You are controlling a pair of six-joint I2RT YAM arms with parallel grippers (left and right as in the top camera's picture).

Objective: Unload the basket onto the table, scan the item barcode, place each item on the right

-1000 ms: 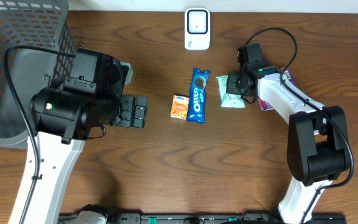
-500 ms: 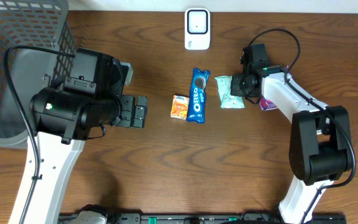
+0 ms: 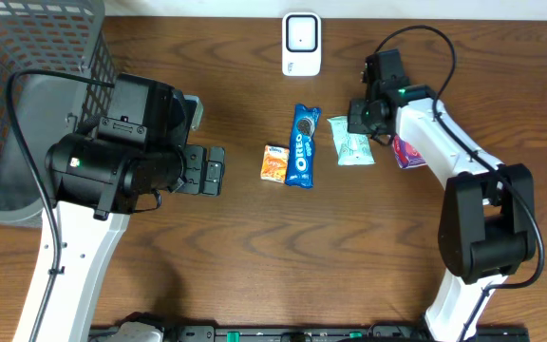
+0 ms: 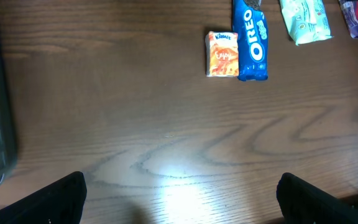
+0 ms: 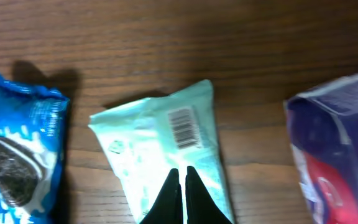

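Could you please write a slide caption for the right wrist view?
Shut right gripper over mint-green packet, barcode up, between Oreo pack and purple packet.

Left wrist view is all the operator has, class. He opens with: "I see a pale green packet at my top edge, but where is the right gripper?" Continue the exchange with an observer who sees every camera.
Observer: The right gripper is shut, with nothing between its fingers. Its tips are over the pale green plastic packet. I cannot tell whether they touch it.
Operator: Does that packet show a barcode?
Observer: Yes. The right wrist view shows a black-and-white barcode facing up, just ahead of the tips.
Operator: Is there a scanner anywhere?
Observer: A white rectangular device, likely the scanner, sits at the top of the overhead view, beyond the blue Oreo packet.
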